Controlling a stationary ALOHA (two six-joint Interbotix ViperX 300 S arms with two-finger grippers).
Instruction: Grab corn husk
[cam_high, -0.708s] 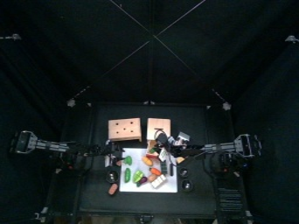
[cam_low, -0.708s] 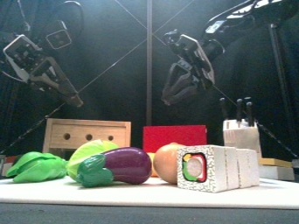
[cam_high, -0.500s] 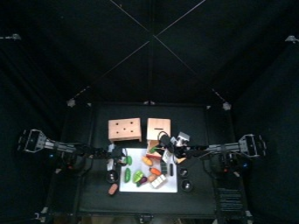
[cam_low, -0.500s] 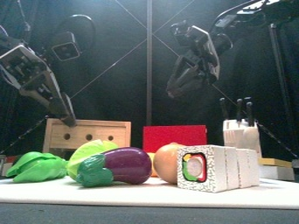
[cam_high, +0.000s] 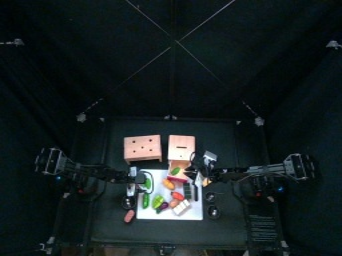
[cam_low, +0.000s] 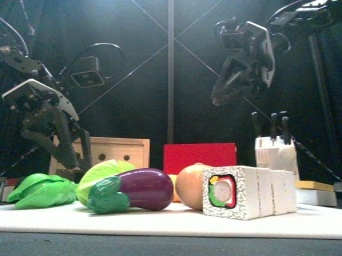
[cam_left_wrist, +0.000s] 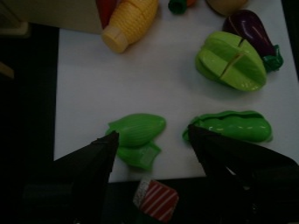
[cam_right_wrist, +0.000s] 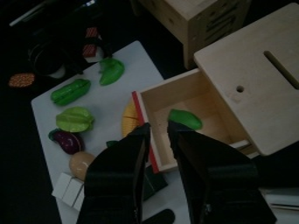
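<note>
A green leafy piece, the corn husk (cam_left_wrist: 138, 142), lies on the white board (cam_left_wrist: 82, 96) at its left end, next to a green pod (cam_left_wrist: 229, 129). It shows low at the left in the front view (cam_low: 40, 190). A yellow corn cob (cam_left_wrist: 128, 22) lies farther along the board. My left gripper (cam_left_wrist: 163, 162) is open and empty, just above the husk, and hangs low at the left in the front view (cam_low: 60, 145). My right gripper (cam_right_wrist: 162, 153) is held high (cam_low: 238, 80) over the wooden drawer box, jaws part open, holding nothing.
A split green vegetable (cam_low: 102, 180), an eggplant (cam_low: 140, 188), a sushi roll (cam_low: 222, 192) and more toy food crowd the board. Behind stand a wooden box (cam_low: 100, 152), a red box (cam_low: 201, 157) and a knife block (cam_low: 274, 152). The open drawer (cam_right_wrist: 176, 118) holds a green piece.
My left arm has come down and forward over the board's left end. My right arm has risen and drawn back to the right.
</note>
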